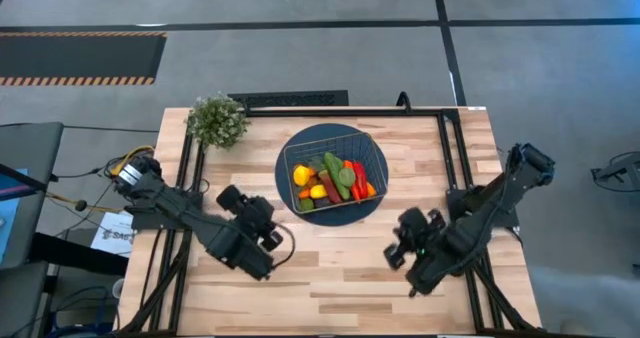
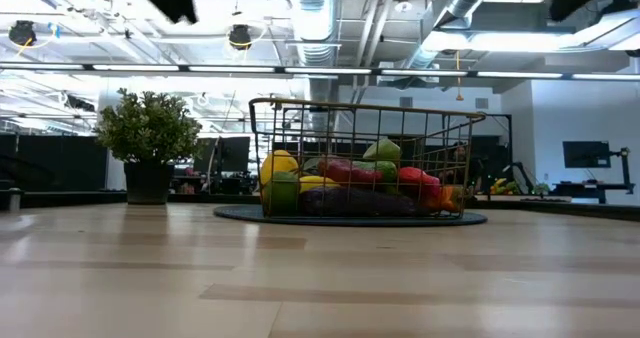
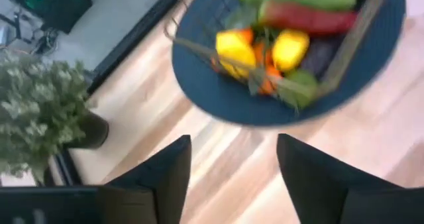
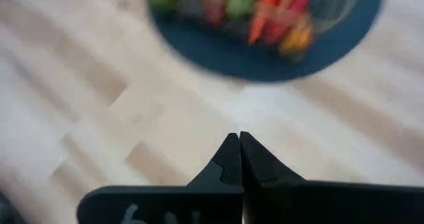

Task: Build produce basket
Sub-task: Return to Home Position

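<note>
Basket [image 1: 326, 135] — square wire mesh, upright on a dark blue disc [image 1: 372, 208], mid-width on the desk [image 1: 330, 283], between my two arms. Contents: produce [image 1: 333, 178], heaped inside — yellow lemons, green cucumber, red and orange peppers, a dark eggplant low in the pile. Potted plant [image 1: 217, 120]: near a desk corner, left of the disc and apart from it. My left end effector [image 3: 233, 139]: released, fingers spread, over the desk left of the basket, apart from it. My right end effector [image 4: 238, 136]: clenched, fingers tip to tip, over the desk right of the basket, apart from it
</note>
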You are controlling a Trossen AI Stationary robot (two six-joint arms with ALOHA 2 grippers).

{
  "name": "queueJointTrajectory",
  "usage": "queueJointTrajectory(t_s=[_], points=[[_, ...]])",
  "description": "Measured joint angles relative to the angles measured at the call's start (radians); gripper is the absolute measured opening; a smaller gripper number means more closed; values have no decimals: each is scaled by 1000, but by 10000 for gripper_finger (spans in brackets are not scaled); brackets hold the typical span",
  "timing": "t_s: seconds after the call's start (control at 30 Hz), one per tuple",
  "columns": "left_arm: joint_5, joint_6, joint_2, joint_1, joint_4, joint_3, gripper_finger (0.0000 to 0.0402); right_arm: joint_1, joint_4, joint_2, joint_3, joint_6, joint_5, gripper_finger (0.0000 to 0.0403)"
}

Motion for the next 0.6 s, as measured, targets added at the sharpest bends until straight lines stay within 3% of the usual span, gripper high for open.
queueJointTrajectory(t_s=[0.17, 0.3, 0.47, 0.6], points=[[38, -72, -20, -85, 1, -88, 168, 100, 72, -11, -22, 18, 50, 1], [32, -105, -35, -144, 2, -120, 135, 194, 44, -85, -22, 59, 192, 0], [-189, -102, -83, -192, 3, -144, 105, 282, 43, -237, -21, -23, 389, 0], [-347, -104, -175, -172, 65, -225, 92, 269, 69, -345, -21, -174, 415, 0]])
